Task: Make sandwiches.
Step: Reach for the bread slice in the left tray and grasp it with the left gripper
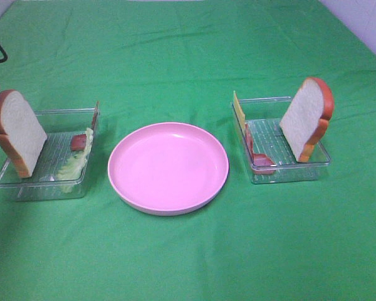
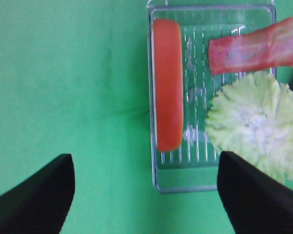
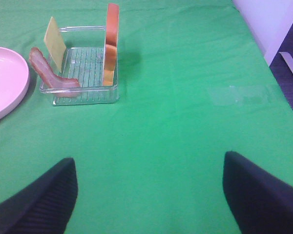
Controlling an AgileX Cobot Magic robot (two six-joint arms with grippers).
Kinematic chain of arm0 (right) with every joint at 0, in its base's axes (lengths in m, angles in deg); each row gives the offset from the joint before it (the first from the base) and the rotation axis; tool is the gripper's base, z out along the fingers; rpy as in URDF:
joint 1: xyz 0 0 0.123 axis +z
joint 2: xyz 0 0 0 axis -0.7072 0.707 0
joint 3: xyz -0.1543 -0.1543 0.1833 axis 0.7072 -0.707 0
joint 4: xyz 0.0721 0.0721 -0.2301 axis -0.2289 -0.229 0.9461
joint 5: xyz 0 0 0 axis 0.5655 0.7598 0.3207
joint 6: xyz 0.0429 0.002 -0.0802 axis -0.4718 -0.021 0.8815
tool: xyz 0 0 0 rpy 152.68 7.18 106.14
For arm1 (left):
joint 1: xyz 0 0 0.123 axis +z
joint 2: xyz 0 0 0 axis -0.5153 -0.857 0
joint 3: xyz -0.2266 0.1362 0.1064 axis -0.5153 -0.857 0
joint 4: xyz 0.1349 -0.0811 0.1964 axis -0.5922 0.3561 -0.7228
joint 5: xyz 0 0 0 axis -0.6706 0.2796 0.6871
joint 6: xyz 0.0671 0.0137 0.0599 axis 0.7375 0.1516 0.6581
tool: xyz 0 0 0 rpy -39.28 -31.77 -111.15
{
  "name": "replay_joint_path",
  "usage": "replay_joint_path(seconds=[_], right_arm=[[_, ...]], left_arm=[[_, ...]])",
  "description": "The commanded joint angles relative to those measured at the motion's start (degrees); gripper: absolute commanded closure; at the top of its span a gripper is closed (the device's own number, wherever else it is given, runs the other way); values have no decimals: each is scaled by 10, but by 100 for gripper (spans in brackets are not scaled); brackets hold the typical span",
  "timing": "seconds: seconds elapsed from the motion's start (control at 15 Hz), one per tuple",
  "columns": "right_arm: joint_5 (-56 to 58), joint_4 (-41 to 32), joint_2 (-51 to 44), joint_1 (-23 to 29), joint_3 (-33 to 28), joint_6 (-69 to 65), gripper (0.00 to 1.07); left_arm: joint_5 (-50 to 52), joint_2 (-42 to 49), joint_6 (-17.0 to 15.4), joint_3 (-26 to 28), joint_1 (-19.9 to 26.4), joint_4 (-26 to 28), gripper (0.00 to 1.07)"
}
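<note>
On the bench, centre: round pink plastic plate [image 1: 122, 182], set on the green cloth [image 1: 188, 56] between two trays, touching neither.
Left tray: clear ribbed rectangular plastic tray [image 1: 25, 185], just beside the plate.
Left bread slice: white toy bread slice with orange-brown crust [image 1: 17, 132]; stood on edge at the outer end of the left tray, tilted.
Left bacon strip: pink-red toy bacon strip [image 2: 254, 46]; one end lay on the left tray's floor, the other rose against the wall nearest the plate.
Lettuce leaf: pale green frilled toy lettuce leaf [image 2: 256, 124]; lay at the plate side of the left tray, lapping its wall, just beside the left bacon strip; contact between them could not be told.
Right tray: second clear ribbed rectangular plastic tray [image 1: 326, 162], near the plate.
Right bread slice: white toy bread slice with orange-brown crust [image 1: 306, 119]; stood on edge at the outer side of the right tray, tilted.
Cheese square: thin yellow toy cheese square [image 1: 239, 111]; stood upright against the right tray's plate-side wall.
Right bacon strip: pink-red toy bacon strip [image 1: 258, 158]; bent, lower part on the tray floor, upper part leaned up beside the cheese square.
Left fingers: black left fingers [image 2: 34, 200]; wide apart, clamped on nothing, held above one end of the left tray.
Right fingers: black right fingers [image 3: 34, 200]; wide apart, clamped on nothing, over bare cloth, well apart from the right tray.
Assembly state: layers not yet stacked; all six lay in the trays.
</note>
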Motion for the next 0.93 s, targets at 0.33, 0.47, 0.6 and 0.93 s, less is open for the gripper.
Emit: replay_joint_path(seconds=[0.33, 0.47, 0.6, 0.93], right_arm=[[-8, 2, -8, -2, -2, 6, 30], [-8, 2, -8, -2, -2, 6, 30], [-8, 2, -8, -2, -2, 6, 30], [-8, 2, -8, -2, -2, 6, 30]], left_arm=[[36, -97, -3, 25, -44, -7, 32], [45, -107, -13, 25, -43, -14, 40], [53, -108, -13, 25, -43, -16, 55], [54, -108, -13, 25, -43, -16, 98]])
